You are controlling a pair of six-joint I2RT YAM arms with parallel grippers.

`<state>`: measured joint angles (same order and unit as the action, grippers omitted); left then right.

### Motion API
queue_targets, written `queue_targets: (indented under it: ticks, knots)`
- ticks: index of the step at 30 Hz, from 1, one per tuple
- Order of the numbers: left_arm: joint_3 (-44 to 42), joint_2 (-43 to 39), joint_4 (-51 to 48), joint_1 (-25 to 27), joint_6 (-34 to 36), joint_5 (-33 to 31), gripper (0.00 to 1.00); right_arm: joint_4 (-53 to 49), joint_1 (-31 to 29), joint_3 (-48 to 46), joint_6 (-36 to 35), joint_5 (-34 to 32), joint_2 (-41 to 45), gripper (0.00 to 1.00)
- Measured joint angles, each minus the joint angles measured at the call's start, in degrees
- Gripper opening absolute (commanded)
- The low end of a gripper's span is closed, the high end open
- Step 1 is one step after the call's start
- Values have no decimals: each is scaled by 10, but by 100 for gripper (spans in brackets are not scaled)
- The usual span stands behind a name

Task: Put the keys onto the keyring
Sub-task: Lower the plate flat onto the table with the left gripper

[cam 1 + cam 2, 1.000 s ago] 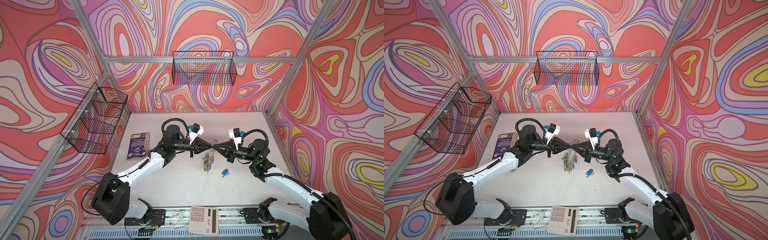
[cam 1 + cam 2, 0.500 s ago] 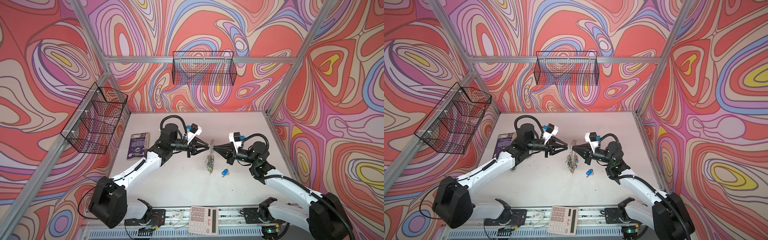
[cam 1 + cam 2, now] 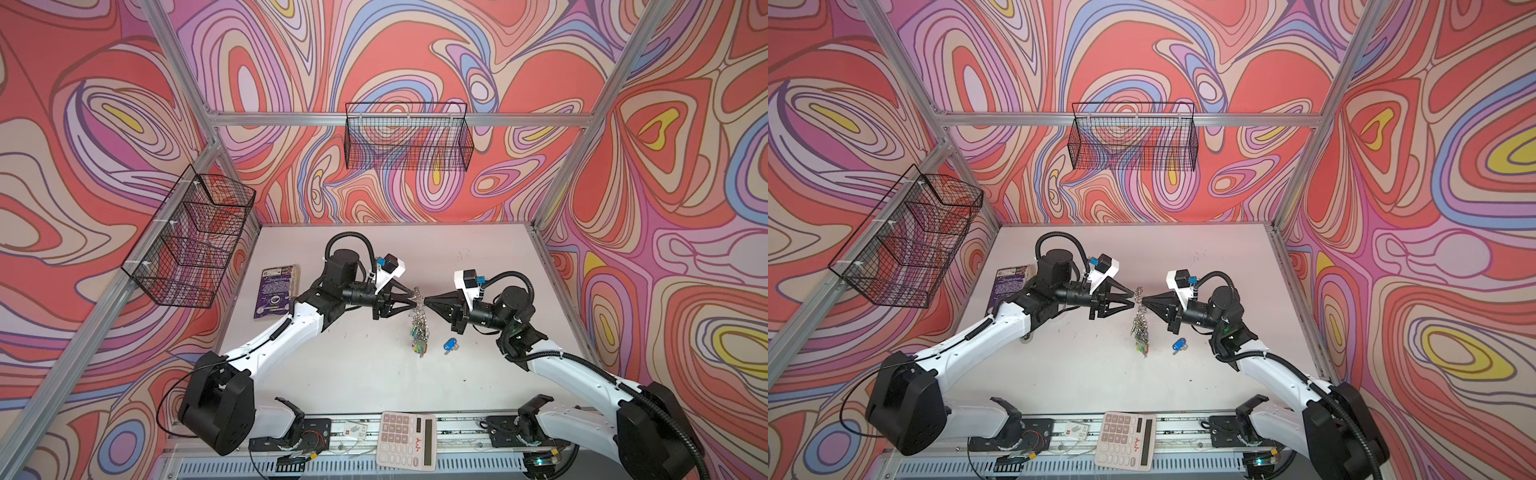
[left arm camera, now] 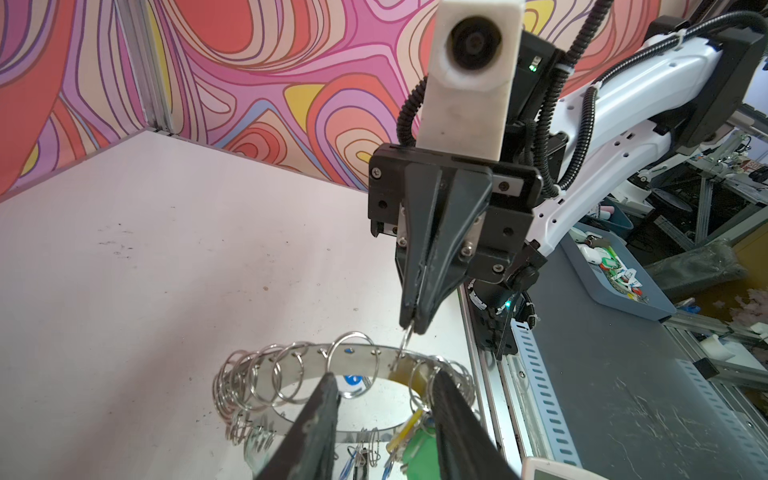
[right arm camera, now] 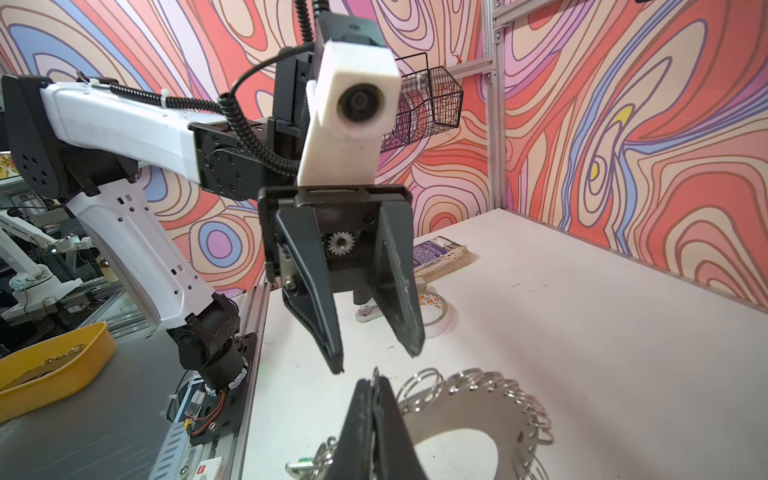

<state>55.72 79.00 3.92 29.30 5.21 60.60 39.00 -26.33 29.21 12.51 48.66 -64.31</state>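
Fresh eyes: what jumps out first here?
Two grippers meet tip to tip over mid-table. The right gripper pinches a small ring on the rim of the keyring, which hangs with its keys. The left gripper has its fingers open close by. One blue-tagged key lies alone on the table.

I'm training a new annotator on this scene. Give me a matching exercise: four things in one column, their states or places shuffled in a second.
1 left pincer
2 right pincer
3 blue-tagged key
4 calculator

a loose on the table
b open
c on the front rail
d shut on a keyring split ring

Pairs: 1-b, 2-d, 3-a, 4-c
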Motion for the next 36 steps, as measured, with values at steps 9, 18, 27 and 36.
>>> queue_targets:
  ticks: [9, 18, 27, 36]
  knots:
    - [28, 24, -17, 12, 26, 1, 31, 13, -5, 0, 3, 0, -7, 0]
    - [35, 31, -48, 18, 42, 9, 0, 30, -7, -4, 2, -2, -8, 0]
    - [-22, -1, -30, 24, 2, -58, 0, 1, -7, -17, 11, -57, 13, 37]
    - [-69, -114, -51, 24, -101, -186, 33, -101, -7, -19, 50, -150, 19, 65]
